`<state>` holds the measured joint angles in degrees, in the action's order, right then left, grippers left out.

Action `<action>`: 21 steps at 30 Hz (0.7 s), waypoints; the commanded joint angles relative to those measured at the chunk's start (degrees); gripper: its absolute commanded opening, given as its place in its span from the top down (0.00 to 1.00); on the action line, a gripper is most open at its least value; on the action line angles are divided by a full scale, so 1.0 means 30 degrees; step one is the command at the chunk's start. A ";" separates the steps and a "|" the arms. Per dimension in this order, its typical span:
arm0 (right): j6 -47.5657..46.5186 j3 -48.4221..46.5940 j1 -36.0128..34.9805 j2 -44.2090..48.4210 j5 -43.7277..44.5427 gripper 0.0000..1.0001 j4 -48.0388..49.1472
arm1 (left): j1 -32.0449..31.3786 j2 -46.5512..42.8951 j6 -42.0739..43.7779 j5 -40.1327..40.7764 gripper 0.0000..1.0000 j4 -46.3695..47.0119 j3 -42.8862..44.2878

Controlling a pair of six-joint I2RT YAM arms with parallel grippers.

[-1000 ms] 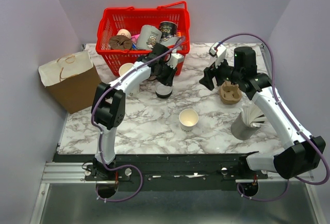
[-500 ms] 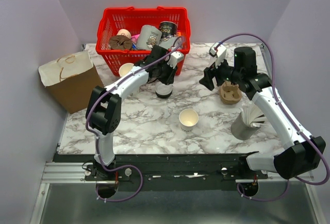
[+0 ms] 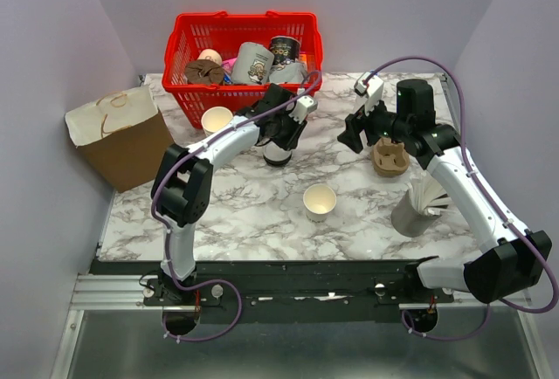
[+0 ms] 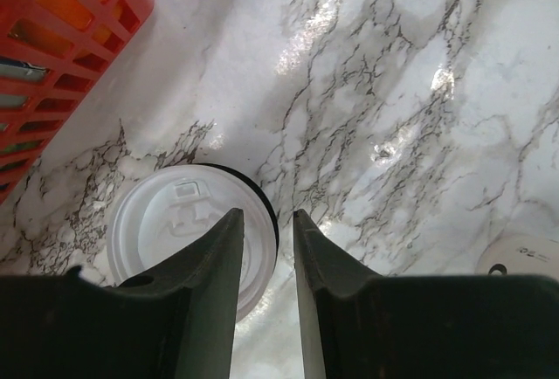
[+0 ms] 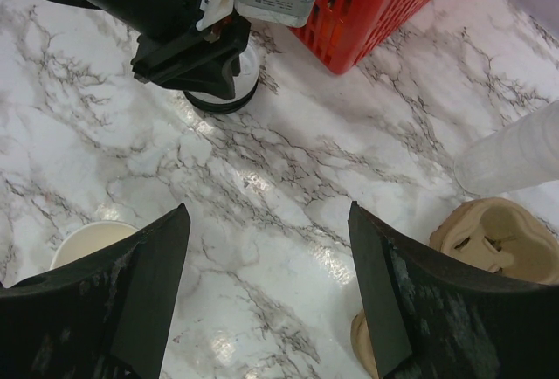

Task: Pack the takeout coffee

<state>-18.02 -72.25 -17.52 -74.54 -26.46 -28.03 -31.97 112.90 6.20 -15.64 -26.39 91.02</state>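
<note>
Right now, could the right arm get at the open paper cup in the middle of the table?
Probably yes. The right gripper hangs open, and only bare table lies between it and the open paper cup, which stands alone.

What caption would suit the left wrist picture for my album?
Left gripper, fingers slightly apart, poised over a white lid on the marble table beside a red basket.

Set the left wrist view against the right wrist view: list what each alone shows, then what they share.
Left wrist only: the embossed top of the white lid, close under the left gripper. Right wrist only: the pulp cup carrier, the right gripper standing wide open, and the left gripper seen from outside. Shared: the white lid, the red basket and the marble table.
</note>
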 commanded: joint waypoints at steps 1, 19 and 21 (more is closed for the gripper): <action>0.0118 0.0235 0.0097 0.0151 -0.0468 0.18 0.0320 | 0.0020 0.0657 0.0131 0.0935 0.62 -0.0460 0.0421; 0.0118 0.0293 0.0097 0.0121 -0.0439 0.18 0.0467 | 0.0020 0.1419 0.0249 0.0848 0.65 -0.1135 0.0626; 0.0089 0.0323 0.0097 0.0150 -0.0409 0.18 0.0467 | 0.0020 0.1360 0.0220 0.0818 0.66 -0.1047 0.0567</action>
<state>-18.02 -72.07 -17.52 -74.54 -26.46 -27.94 -31.90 116.22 6.24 -13.74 -28.58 91.61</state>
